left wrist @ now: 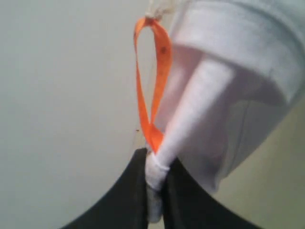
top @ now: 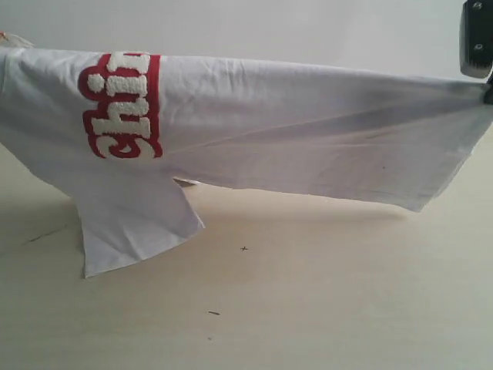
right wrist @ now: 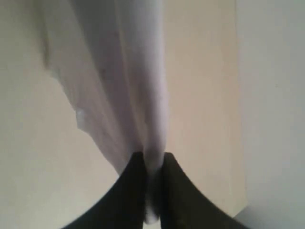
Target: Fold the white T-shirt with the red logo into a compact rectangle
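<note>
The white T-shirt [top: 293, 131] hangs stretched in the air between both grippers, folded lengthwise, with one sleeve [top: 135, 227] drooping onto the table. Its red logo [top: 123, 104] shows sideways near the left end. My left gripper [left wrist: 155, 191] is shut on the ribbed collar [left wrist: 238, 43], right beside the orange neck tag [left wrist: 155, 81]. It is out of the exterior view past the left edge. My right gripper [right wrist: 153, 191] is shut on the bunched hem end of the white T-shirt [right wrist: 128, 86]. Its black body [top: 477, 38] shows at the upper right of the exterior view.
A pale wooden table [top: 308, 301] lies under the hanging shirt, with a few small dark specks [top: 213, 313] on it. A plain light wall [top: 269, 27] stands behind.
</note>
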